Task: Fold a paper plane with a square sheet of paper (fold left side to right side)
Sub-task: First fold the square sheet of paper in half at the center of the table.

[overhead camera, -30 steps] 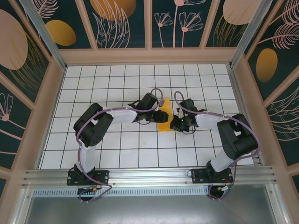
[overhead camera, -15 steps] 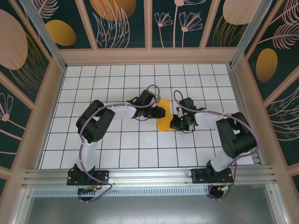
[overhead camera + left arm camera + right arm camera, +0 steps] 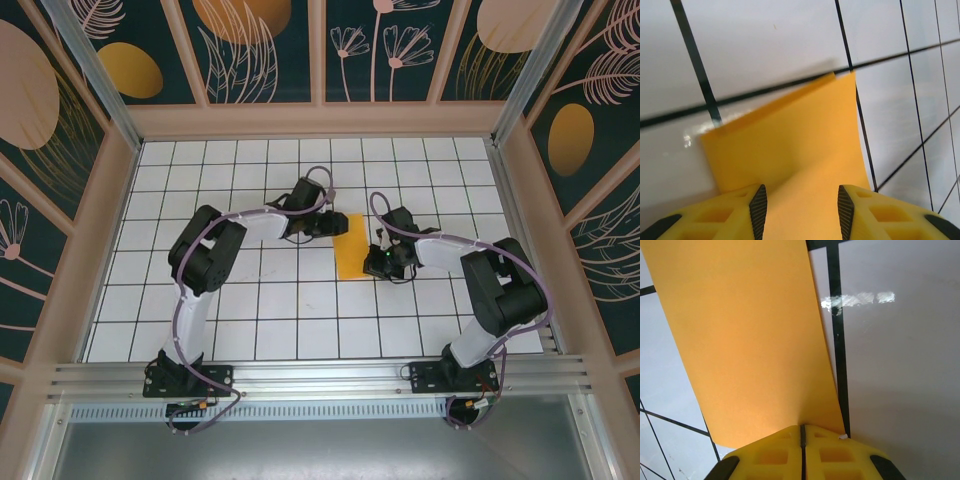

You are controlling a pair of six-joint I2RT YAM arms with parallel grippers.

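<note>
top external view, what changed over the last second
The left gripper drew back from over the orange sheet of paper, up and to the left in the view, uncovering more of it. Its jaws stand apart and hold nothing. The right gripper stayed pinched shut on the sheet's right edge, and the sheet kept its place.

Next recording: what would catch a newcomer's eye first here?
A bright orange sheet of paper, folded into a narrow strip, lies mid-table on the white grid table between the two arms. The right gripper is shut on its right edge. The left gripper stands open over the paper's left side.
</note>
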